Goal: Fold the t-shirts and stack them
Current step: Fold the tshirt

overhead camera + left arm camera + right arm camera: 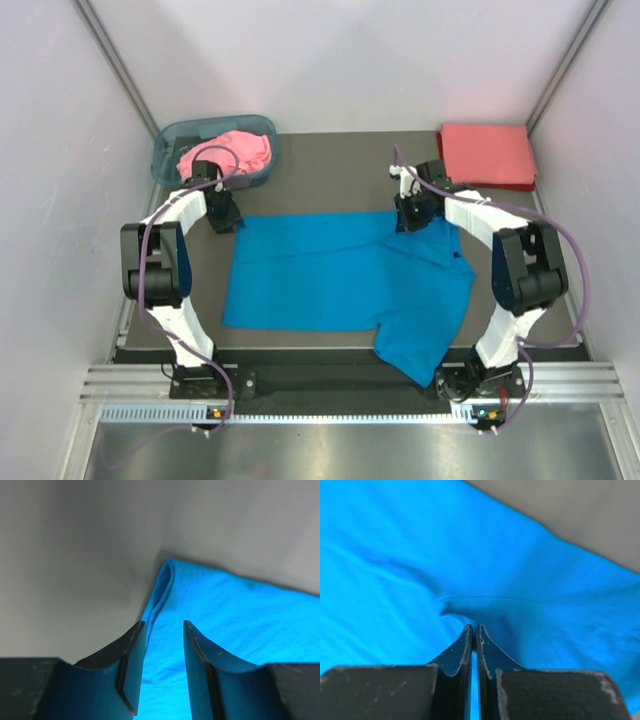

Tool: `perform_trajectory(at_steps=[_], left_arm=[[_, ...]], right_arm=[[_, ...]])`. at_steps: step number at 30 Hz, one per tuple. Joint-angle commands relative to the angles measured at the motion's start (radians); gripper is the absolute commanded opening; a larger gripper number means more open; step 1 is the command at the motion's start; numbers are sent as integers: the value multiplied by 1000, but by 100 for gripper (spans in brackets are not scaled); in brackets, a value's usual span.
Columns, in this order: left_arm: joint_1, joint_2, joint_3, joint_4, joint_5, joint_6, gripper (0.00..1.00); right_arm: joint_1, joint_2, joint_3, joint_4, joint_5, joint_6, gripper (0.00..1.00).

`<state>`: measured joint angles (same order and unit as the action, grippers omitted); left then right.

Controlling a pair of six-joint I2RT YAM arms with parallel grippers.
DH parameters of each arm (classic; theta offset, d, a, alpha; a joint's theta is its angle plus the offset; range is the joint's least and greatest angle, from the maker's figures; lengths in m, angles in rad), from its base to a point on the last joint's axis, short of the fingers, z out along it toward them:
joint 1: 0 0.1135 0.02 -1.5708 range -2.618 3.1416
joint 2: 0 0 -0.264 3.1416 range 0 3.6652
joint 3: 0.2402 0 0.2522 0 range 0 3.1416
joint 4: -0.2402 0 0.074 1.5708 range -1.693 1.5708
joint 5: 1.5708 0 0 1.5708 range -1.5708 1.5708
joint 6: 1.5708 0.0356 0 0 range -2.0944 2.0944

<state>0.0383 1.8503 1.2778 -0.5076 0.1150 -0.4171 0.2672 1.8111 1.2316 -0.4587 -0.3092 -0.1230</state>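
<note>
A bright blue t-shirt (340,280) lies spread on the dark mat, one sleeve hanging toward the near edge. My left gripper (226,222) is at its far left corner. In the left wrist view this gripper (163,625) is open, its fingers (131,652) straddling the shirt's folded edge (240,615). My right gripper (408,222) is at the shirt's far edge. In the right wrist view it (474,626) is shut, with the blue cloth (395,555) puckered at its tips. A pink t-shirt (228,150) lies crumpled in the basket. A coral-red t-shirt (487,155) lies folded at the far right.
A translucent blue-grey basket (163,158) stands at the far left corner of the dark mat (330,170). White walls close in on the left, back and right. A metal rail (340,385) runs along the near edge by the arm bases.
</note>
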Motion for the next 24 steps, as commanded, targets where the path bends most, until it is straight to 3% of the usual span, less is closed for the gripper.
perform_trajectory(at_steps=[1,4,17,24], left_arm=[[0,-10,58,-70,-49,17,41],[-6,-62,22,-95,-106,14,40],[-21,-213,-175,-100,-55,-41,40],[-21,-200,-199,-75,-34,-87,40]], right_arm=[[46,-113,-18,22,24,14,0],[56,-134,-46,8,68,23,0],[76,-159,-84,18,87,36,0],[79,-179,-98,25,81,37,0]])
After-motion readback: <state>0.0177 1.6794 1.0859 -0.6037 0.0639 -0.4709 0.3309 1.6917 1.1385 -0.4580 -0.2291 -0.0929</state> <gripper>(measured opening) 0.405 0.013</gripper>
